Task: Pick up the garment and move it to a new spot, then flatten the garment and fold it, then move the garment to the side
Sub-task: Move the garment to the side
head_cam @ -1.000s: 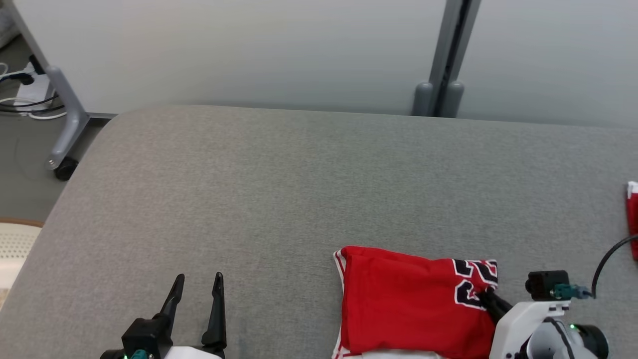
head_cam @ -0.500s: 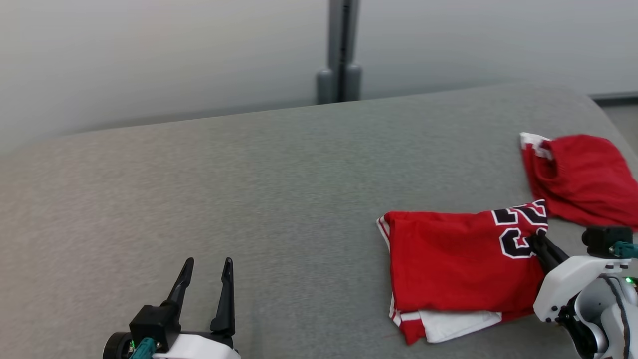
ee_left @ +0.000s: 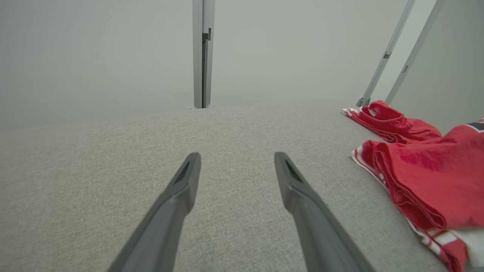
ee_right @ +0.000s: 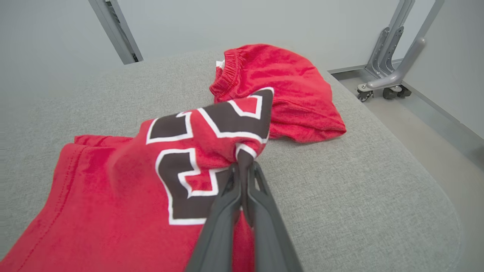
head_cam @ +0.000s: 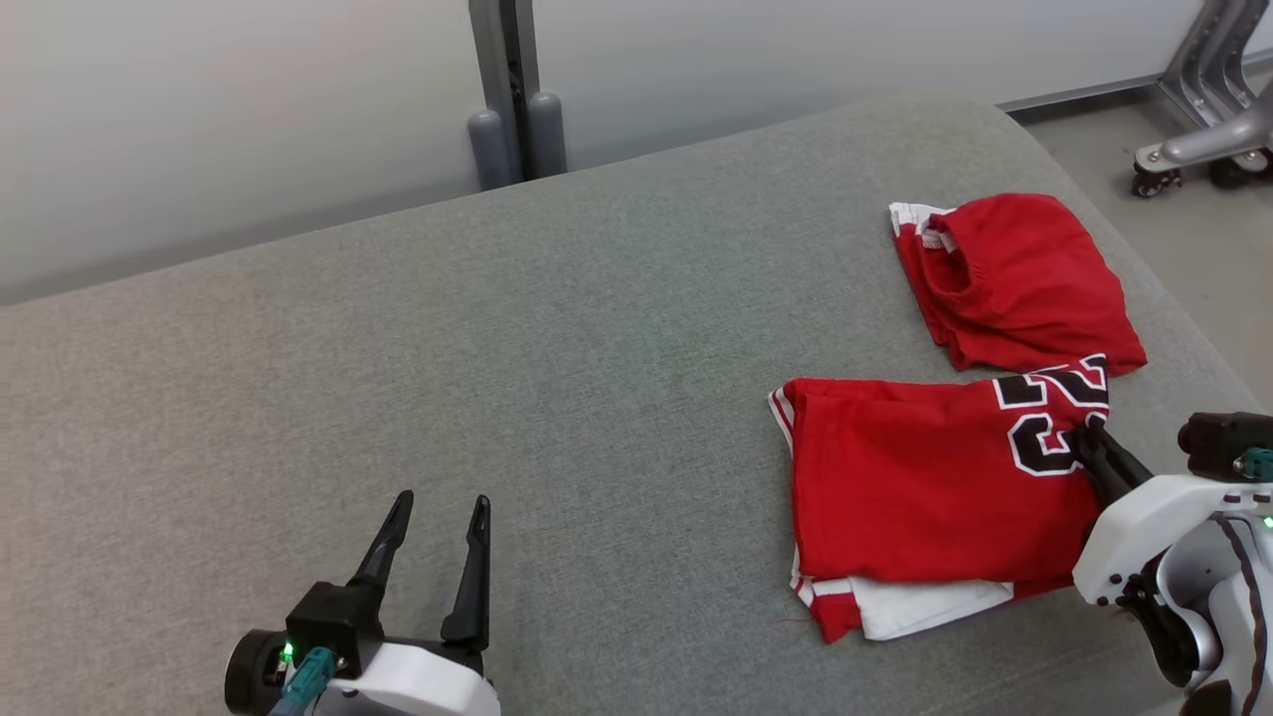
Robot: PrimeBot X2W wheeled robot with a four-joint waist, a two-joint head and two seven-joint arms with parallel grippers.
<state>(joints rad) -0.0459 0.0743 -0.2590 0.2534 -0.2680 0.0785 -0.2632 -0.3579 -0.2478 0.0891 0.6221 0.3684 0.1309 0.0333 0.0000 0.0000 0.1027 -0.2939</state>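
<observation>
Grey padded table (head_cam: 497,348): wide and bare ahead of the left gripper; its rounded corner lies off to the outer side of the right gripper.

Garment (head_cam: 925,487): red jersey with a black-and-white number. It lies flat in a folded packet, with a white inner layer peeking out at the near edge. Most of it spreads from the right gripper's fingertips toward the left arm's side. From the left wrist it (ee_left: 435,177) sits off to the right, well apart from that hand.

Red shorts (head_cam: 1024,278): a second piece, loosely folded, just beyond the right fingertips. The jersey's numbered corner reaches its near edge; I cannot tell whether they overlap or only touch.

Left gripper (head_cam: 442,499): fingers spread wide, nothing between them, pointing over bare cloth-covered table.

Right gripper (head_cam: 1082,438): fingers pressed together, pinching the jersey's numbered corner (ee_right: 245,151). The fabric there is gathered into a peak and raised slightly off the table.

Step in hand, by my reading: the folding looks finished, so this is the last leg, shifting the folded jersey aside.

Next move calls for a low, steady pull by that one corner. A single-point hold could peel the top layer back and undo the fold. The shorts lie close ahead, so the path leads onto them.
</observation>
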